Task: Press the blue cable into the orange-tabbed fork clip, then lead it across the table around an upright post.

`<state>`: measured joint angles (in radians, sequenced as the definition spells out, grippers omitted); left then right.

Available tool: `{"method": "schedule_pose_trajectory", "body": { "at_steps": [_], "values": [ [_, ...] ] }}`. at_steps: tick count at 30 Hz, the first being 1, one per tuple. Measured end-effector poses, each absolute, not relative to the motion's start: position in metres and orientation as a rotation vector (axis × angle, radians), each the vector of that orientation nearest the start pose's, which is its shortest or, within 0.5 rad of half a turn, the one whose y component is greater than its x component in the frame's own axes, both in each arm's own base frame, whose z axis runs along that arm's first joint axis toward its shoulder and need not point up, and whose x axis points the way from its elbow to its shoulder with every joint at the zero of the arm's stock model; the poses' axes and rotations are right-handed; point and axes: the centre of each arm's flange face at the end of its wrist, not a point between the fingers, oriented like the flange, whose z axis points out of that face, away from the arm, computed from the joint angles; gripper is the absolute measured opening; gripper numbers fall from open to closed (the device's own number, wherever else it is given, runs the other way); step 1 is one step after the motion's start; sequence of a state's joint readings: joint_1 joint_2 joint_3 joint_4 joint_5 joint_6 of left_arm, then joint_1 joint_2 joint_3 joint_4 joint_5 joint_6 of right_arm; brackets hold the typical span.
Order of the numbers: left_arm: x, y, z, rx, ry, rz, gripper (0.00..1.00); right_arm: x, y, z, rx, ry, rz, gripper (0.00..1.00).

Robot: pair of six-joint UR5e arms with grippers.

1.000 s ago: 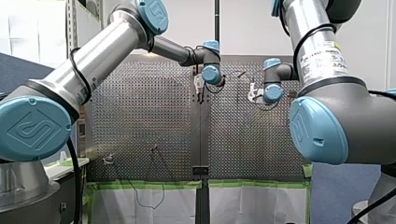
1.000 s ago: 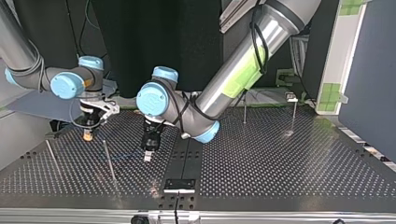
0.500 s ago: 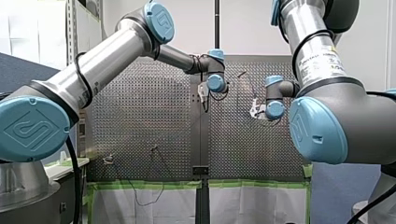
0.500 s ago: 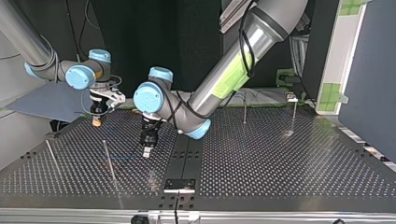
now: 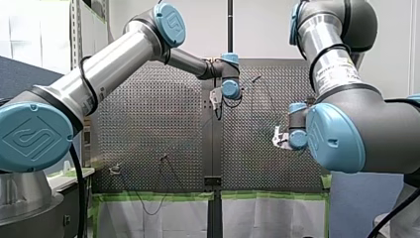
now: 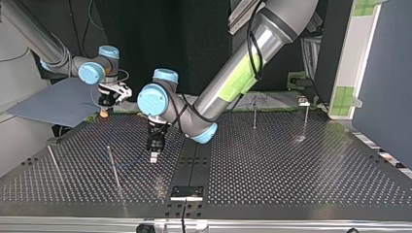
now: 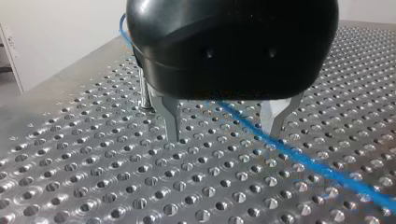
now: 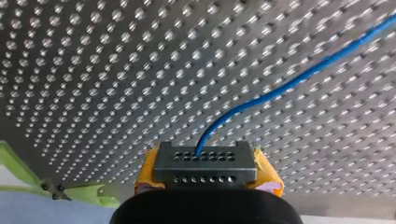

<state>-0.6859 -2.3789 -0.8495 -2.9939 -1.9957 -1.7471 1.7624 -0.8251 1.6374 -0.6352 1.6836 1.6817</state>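
Left wrist view: left gripper (image 7: 224, 128), black housing, metal fingers (image 7: 170, 119) spread apart, tips just above the perforated table (image 7: 93, 186). Blue cable (image 7: 299, 158) lies slantwise across the table, passing beneath the gap between those fingers. Upright post (image 7: 145, 93) stands just behind one finger. Right wrist view: right gripper (image 8: 205, 163), yellow pads (image 8: 145, 173) gripping a grey block with rows of holes, from which the blue cable leads away over the table. Top view: right gripper hangs near the table's far edge, apart from the left.
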Motion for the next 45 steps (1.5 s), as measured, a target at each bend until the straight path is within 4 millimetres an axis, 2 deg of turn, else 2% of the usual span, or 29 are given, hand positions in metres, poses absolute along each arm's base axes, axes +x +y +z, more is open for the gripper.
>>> {"method": "schedule_pose_trajectory", "body": {
  "at_steps": [14, 36, 45],
  "values": [
    [0.556, -0.574, 0.328, 0.042, 1.527, -0.363, 0.85, 0.203, -0.617, 0.004, 1.269, -1.447, 1.234, 0.0],
    [0.555, -0.573, 0.327, 0.054, 1.539, -0.351, 0.85, 0.175, -0.615, -0.095, 1.225, -1.469, 1.222, 0.0],
    [0.555, -0.573, 0.327, 0.062, 1.541, -0.342, 0.85, 0.168, -0.604, -0.135, 1.254, -1.51, 1.183, 0.0]
  ]
}}
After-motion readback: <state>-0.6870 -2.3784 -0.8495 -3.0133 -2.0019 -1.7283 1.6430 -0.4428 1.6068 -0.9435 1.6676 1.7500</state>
